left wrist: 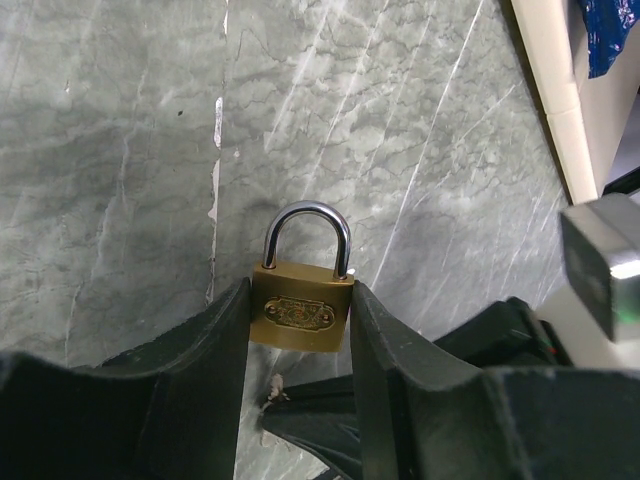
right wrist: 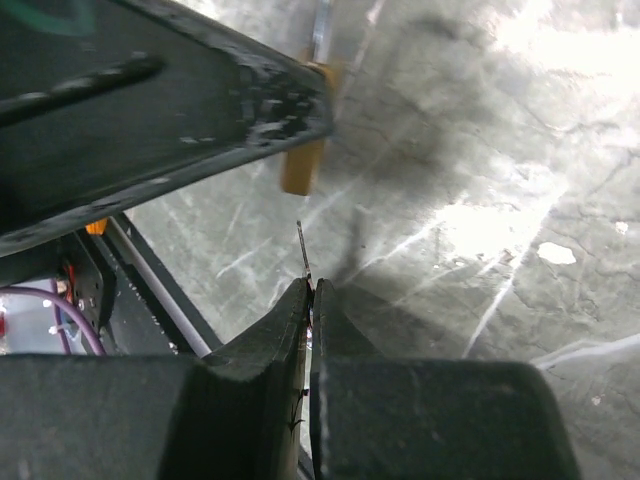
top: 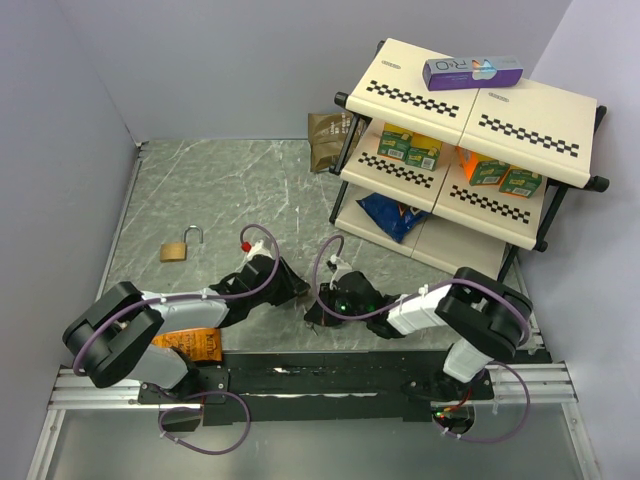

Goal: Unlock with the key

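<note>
My left gripper [top: 297, 285] [left wrist: 300, 296] is shut on a brass padlock [left wrist: 300, 312] with a silver shackle, gripping its body by both sides, shackle pointing away from the wrist. My right gripper [top: 316, 308] [right wrist: 311, 290] is shut on the key [right wrist: 303, 248]. Only the thin silvery blade sticks out past the fingertips; the wire ring is hidden. In the right wrist view the blade points up toward the padlock [right wrist: 302, 168], with a short gap between them. The left gripper's finger [right wrist: 170, 110] partly covers the padlock there.
A second brass padlock [top: 183, 247] lies on the table at the left. An orange packet [top: 197, 345] sits by the left arm's base. A three-tier shelf [top: 470, 110] with boxes and a blue bag [top: 393, 215] stands at the back right, with a brown pouch [top: 328, 140] behind it.
</note>
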You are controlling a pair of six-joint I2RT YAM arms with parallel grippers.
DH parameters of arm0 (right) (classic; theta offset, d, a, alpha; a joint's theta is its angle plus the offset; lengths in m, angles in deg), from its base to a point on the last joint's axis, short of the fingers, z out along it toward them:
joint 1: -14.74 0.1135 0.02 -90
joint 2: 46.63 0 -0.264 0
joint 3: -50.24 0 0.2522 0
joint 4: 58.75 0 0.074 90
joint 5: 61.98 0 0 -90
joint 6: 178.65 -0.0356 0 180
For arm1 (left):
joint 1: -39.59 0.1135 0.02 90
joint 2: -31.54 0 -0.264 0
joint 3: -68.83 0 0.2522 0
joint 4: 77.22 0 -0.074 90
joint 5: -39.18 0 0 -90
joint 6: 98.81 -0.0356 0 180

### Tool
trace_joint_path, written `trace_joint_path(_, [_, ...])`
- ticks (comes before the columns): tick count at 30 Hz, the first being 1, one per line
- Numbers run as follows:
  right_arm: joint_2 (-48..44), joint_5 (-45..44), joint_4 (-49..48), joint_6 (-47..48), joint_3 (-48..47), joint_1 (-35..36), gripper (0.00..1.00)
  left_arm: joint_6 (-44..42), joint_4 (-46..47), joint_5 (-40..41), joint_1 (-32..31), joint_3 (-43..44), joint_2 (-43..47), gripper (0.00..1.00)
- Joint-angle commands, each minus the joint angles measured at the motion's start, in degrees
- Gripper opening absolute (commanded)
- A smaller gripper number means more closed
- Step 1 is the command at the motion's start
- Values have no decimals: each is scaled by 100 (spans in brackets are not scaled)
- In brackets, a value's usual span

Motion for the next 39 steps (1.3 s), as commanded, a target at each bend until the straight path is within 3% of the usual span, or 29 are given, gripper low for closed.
trace_joint_path(1, [181,-55,-454,-302,-59,-80,0,146,312,163,-55,-22,189,1])
trace_joint_path(12, [348,-222,-1078,-417,179,-194,0,181,329,163,-99,-66,128,1])
trace_joint_path(39, [436,-205,-1350,-452,293,-264,0,172,382,110,-169,13,-92,1])
